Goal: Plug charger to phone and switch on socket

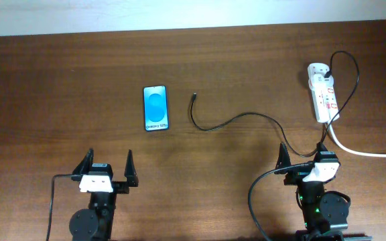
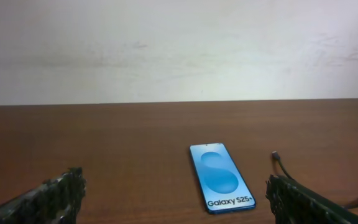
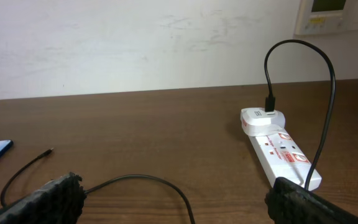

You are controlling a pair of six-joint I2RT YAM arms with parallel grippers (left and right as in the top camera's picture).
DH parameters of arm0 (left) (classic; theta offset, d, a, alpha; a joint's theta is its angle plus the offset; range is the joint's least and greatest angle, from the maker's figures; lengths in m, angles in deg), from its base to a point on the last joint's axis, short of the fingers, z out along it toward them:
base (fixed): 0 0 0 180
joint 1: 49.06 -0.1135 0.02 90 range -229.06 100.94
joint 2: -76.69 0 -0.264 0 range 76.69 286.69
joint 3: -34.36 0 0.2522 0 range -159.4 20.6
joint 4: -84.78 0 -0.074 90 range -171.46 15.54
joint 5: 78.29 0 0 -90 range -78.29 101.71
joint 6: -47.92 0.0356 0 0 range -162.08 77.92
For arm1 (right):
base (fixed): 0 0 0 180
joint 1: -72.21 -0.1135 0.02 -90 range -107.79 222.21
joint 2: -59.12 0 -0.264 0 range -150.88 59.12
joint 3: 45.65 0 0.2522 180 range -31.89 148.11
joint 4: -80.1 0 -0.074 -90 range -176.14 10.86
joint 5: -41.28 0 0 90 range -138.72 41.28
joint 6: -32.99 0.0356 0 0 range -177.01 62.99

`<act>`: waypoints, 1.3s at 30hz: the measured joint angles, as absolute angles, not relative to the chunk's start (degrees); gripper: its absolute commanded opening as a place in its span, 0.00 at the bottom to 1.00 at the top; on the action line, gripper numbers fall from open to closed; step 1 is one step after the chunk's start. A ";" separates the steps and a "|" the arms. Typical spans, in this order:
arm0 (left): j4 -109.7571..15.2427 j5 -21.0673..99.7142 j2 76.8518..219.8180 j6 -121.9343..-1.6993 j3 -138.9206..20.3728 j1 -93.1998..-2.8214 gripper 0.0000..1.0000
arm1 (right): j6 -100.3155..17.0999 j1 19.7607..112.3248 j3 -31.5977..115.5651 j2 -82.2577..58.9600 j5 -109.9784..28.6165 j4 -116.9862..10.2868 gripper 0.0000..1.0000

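**Nothing held yet**

Above: one flat shiny phone (image 1: pixel 156 108) lies on the brown wooden surface (image 1: pixel 59 80), one thin black charger (image 1: pixel 236 120) curling nearby. Left wrist: left pincer (image 2: pixel 178 200) spread wide. Right wrist: one long white socket (image 3: pixel 279 154); right pincer (image 3: pixel 179 202) spread wide.

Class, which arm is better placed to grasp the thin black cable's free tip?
Left, probably: the thin black charger cable's plug tip lies beside the blue-screened black phone, both ahead of the left tool.
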State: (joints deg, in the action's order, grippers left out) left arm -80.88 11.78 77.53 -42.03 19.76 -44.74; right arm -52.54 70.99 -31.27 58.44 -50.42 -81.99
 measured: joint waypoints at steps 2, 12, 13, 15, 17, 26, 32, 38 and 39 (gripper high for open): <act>-80.88 13.03 77.53 -42.03 19.76 -44.74 0.99 | -52.51 70.99 -31.27 58.44 -50.42 -81.99 0.98; -80.93 16.35 91.39 -42.03 4.40 -44.74 0.99 | -52.51 70.99 -31.27 58.44 -50.42 -81.99 0.98; -79.99 17.09 94.64 -42.03 1.36 -44.74 0.99 | -52.58 70.99 -31.27 58.46 -50.42 -81.99 0.98; -78.92 17.62 100.81 -42.00 -5.11 -44.74 0.99 | -52.54 70.99 -31.27 58.44 -50.42 -81.99 0.98; -77.43 18.89 106.84 -41.96 -11.76 -44.74 0.99 | -52.51 70.99 -31.27 58.44 -50.42 -81.99 0.98; -44.19 27.02 143.76 -41.63 -52.08 -44.87 0.99 | -52.54 70.99 -31.27 58.44 -50.44 -82.02 0.98; -31.88 26.43 159.86 -39.01 -61.81 -44.92 0.96 | -52.51 70.99 -31.27 58.44 -50.42 -81.99 0.98; -32.80 26.23 161.15 -45.06 -66.53 -44.92 0.96 | -52.54 70.99 -31.27 58.44 -50.42 -81.99 0.98; -30.39 26.03 163.19 -45.61 -70.86 -44.90 0.97 | -52.54 70.99 -31.27 58.44 -50.42 -81.99 0.98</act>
